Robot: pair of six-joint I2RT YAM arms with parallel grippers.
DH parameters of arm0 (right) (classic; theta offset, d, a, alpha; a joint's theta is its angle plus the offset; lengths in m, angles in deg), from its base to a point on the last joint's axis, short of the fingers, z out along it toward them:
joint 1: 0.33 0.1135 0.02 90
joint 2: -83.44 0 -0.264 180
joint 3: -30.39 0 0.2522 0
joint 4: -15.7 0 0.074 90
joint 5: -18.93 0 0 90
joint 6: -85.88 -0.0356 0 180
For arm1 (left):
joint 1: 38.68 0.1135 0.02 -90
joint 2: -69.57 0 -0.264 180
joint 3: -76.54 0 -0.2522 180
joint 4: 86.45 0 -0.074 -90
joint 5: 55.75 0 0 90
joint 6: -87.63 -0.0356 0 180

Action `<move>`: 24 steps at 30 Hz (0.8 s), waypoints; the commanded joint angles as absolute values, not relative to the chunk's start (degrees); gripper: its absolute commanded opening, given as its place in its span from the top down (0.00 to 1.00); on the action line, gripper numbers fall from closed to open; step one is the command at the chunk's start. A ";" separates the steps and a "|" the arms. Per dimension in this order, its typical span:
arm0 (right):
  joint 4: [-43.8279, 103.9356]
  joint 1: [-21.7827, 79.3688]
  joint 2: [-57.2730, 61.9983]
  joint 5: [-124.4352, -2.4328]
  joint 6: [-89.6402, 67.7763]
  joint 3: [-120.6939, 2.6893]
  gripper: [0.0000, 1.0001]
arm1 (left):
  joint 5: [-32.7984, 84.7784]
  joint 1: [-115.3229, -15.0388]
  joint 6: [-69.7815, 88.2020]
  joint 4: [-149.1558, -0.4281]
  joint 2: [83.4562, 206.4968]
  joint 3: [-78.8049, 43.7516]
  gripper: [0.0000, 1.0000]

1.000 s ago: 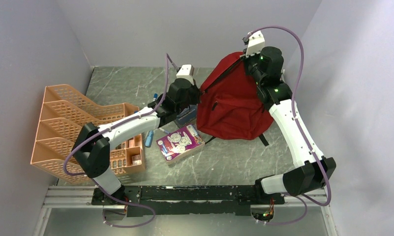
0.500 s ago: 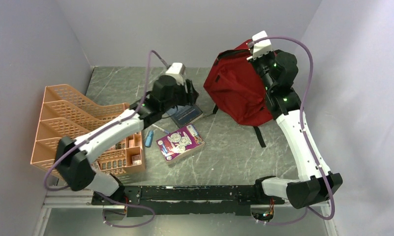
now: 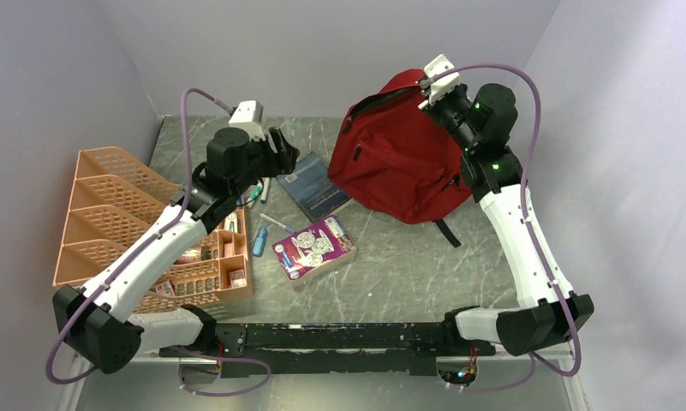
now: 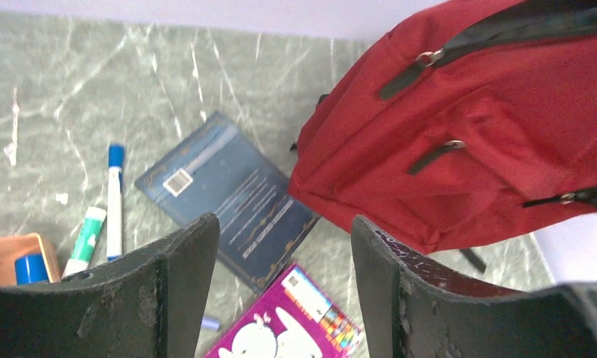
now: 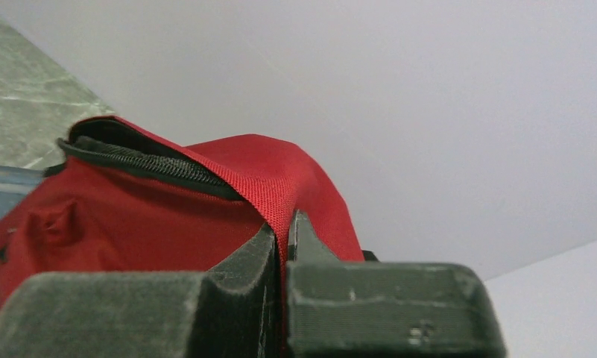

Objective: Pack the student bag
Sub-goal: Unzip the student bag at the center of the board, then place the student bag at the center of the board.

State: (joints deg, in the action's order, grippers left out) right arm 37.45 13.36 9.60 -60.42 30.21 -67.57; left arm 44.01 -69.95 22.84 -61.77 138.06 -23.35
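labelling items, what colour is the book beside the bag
Dark blue book, clearest in left wrist view.

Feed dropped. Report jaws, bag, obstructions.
Right jaws shut on student bag top strap. Left jaws open, empty, near blue book. Book beside bag's edge; purple box nearby.

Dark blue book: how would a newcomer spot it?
Find the red backpack on the right of the top view. Flat beside its left edge lies the dark blue book. Unlike the colourful purple box nearby, it is plain dark, with a barcode.

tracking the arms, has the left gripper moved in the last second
Yes. The left gripper has swung left, away from the backpack, toward the orange organiser.
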 commanded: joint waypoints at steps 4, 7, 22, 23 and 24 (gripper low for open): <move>26.45 12.93 16.64 -53.98 39.04 -62.81 1.00 | 38.19 -68.12 21.30 -60.54 145.13 -19.35 0.30; 23.81 12.88 20.19 -47.09 42.03 -58.76 1.00 | 37.56 -67.64 23.16 -61.32 150.98 -13.11 0.31; 21.69 12.34 17.60 -42.56 42.97 -58.15 1.00 | 28.31 -81.61 19.74 -65.77 165.80 -6.56 0.43; 21.63 12.38 16.16 -42.33 42.10 -58.91 1.00 | 28.83 -83.44 20.27 -67.34 164.99 -8.83 0.43; 21.95 12.41 14.81 -41.70 41.36 -59.68 1.00 | 29.07 -84.92 21.14 -68.86 164.21 -10.93 0.43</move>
State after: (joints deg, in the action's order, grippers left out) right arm 28.49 13.03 18.65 -41.99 43.80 -55.22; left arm 32.40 -76.29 21.97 -62.62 167.65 -4.66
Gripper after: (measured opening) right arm 0.024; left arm 0.575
